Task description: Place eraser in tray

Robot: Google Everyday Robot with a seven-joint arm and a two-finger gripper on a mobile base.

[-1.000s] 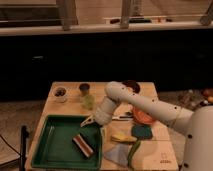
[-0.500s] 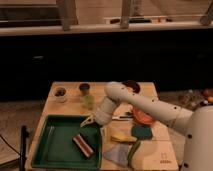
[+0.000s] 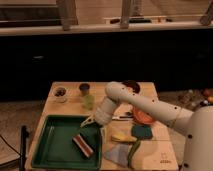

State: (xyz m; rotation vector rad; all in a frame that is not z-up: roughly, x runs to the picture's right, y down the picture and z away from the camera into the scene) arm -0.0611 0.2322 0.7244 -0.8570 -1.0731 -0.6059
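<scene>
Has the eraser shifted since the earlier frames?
No. The eraser lies at the same spot near the right rim of the tray as before. The claw hangs over the tray's far right part.

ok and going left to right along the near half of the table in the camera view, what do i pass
tray → eraser → yellow wedge → dark green piece. The gripper is over the tray's far right corner, just behind the eraser, so it has no clear slot in the order.
</scene>
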